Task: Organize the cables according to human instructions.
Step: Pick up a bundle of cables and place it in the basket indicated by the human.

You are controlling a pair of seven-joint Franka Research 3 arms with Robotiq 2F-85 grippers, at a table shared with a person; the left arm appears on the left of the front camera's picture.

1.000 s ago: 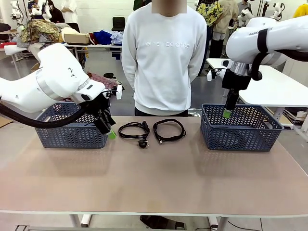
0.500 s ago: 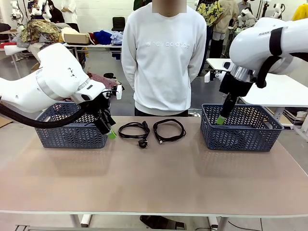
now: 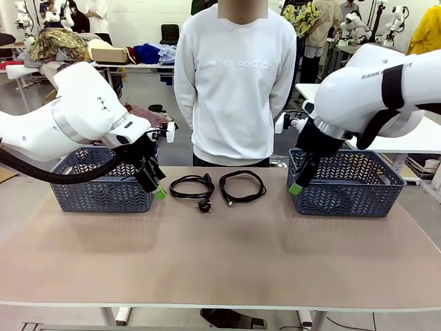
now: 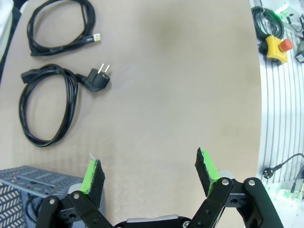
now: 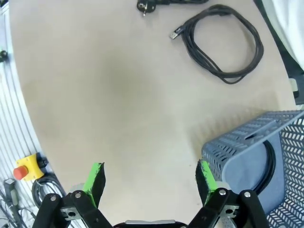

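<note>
On the table (image 3: 220, 262), about midway along its far part: plug cable (image 4: 97, 80), coiled in a loose round, two-pin plug pointing toward the robot's side. Just right of the plug cable and apart from it: second cable (image 5: 175, 34), coiled flat as well, small flat connector at the free end. Left of the plug cable, near but not touching: left tool (image 3: 159, 191), angled down over the table, green pads spread wide, nothing between them. Farther left of the plug cable, right behind that tool: left basket (image 3: 103, 196), blue-grey lattice; through its wall in the left wrist view, a bit of dark cord (image 4: 28, 206), too hidden to say more. Well right of the plug cable, past the second cable: right tool (image 3: 296, 187), pointing down, likewise spread wide and empty, one pad over the near left corner of the right basket (image 3: 351, 200). Inside that basket, from the right wrist: a curve of black cord (image 5: 271, 164) against the wall. Behind the plug cable, beyond the table edge: person (image 3: 234, 83) in a white sweatshirt, standing, hands out of sight
</note>
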